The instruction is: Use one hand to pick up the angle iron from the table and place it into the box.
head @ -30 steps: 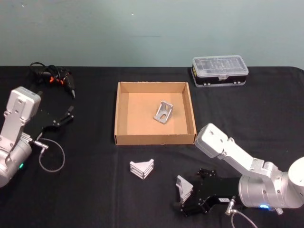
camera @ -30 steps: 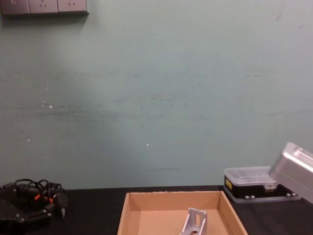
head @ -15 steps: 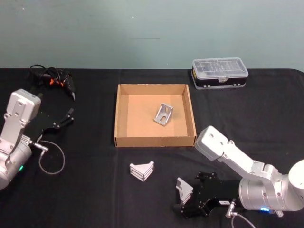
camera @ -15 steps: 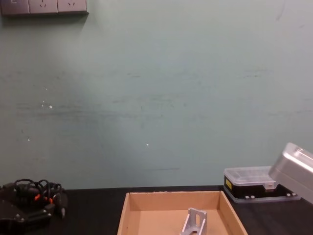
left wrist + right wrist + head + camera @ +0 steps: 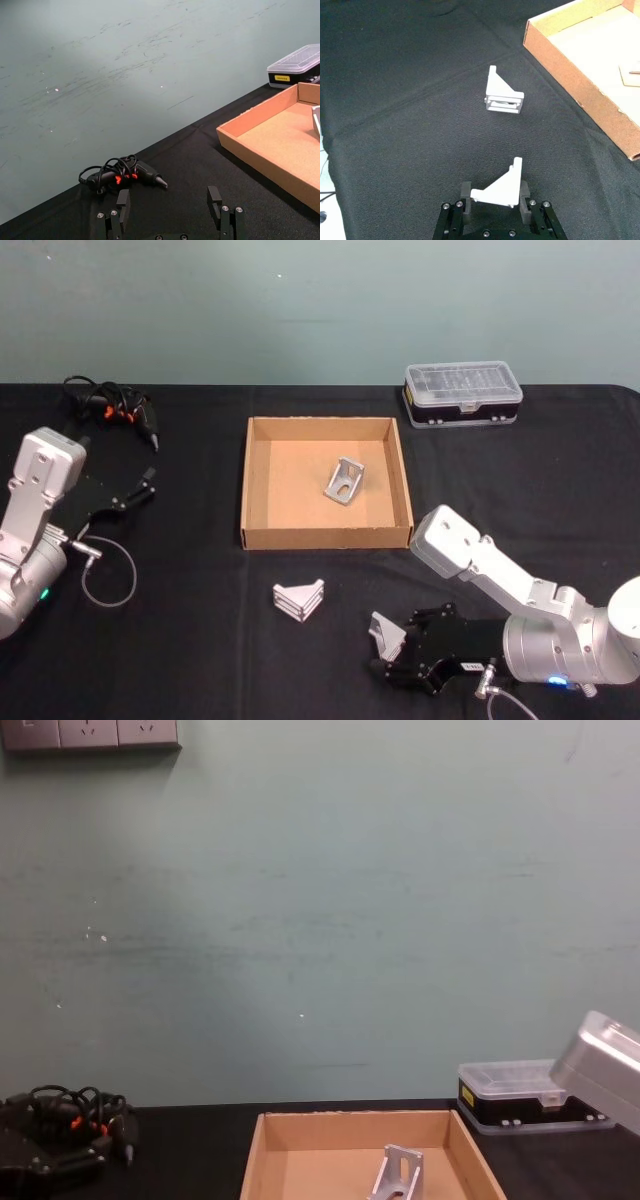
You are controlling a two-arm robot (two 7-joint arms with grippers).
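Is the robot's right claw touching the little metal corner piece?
Touching. In the right wrist view, both fingers of the right gripper press against the angle iron, no gap showing. The left gripper sits parked at left.

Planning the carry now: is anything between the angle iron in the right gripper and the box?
Nothing visible blocks it. The right gripper holds the angle iron before the box; only its near wall to clear. A second angle iron lies left of the path.
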